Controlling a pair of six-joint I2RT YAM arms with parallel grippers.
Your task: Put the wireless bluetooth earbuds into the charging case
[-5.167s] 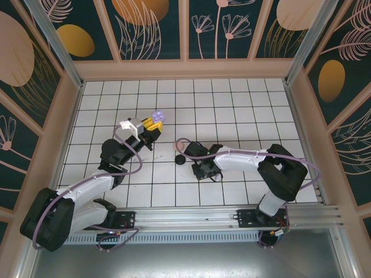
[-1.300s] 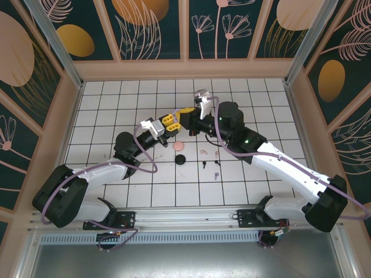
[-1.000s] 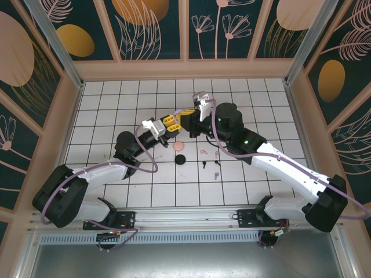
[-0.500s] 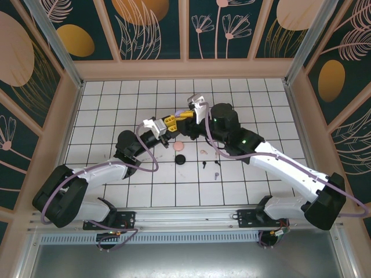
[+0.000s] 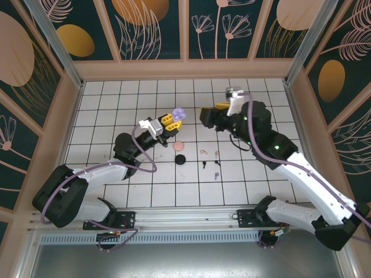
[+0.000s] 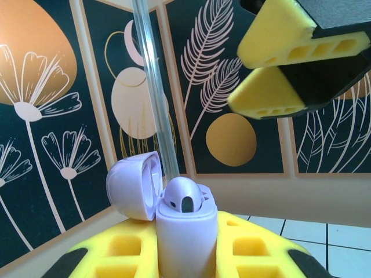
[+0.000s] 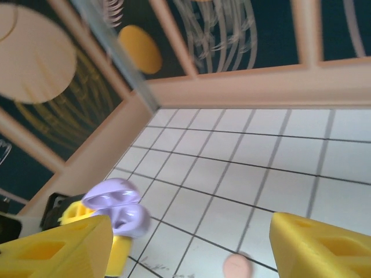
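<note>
Right arm has swung away since half a second ago: the right tool [image 5: 207, 115] was crowding right up against the left one, and now it's hanging apart from it, over the middle of the worktop [image 5: 116, 98] and a bit toward the far edge. Its fingers are spreading wide with nothing between them, so I'm reading this as backing off after a drop-in.

The left tool [image 5: 170, 120] is pinching the lilac case [image 5: 178, 113] by its lower body and holding it up off the tiles, just left of centre, with the lid flipped open and the mouth facing the other arm. Basically it's acting as a vise so the right side is getting a clear shot at the wells. In the left wrist view a seated lilac bud [image 6: 184, 201] is sitting in the case's opening, though I can't tell if it's fully down.

The loose lilac earbud [image 5: 215, 174] is lying mid-worktop, toward the near edge, just beside the black earbuds [image 5: 204, 164], with the pale pink earbuds [image 5: 204, 152] a bit farther back. The pink case [image 5: 179, 145] and black case [image 5: 181, 158] are sitting to their left. I'm guessing the loose lilac one is next. It's tiny, so grabbing it cleanly is going to be fiddly.
</note>
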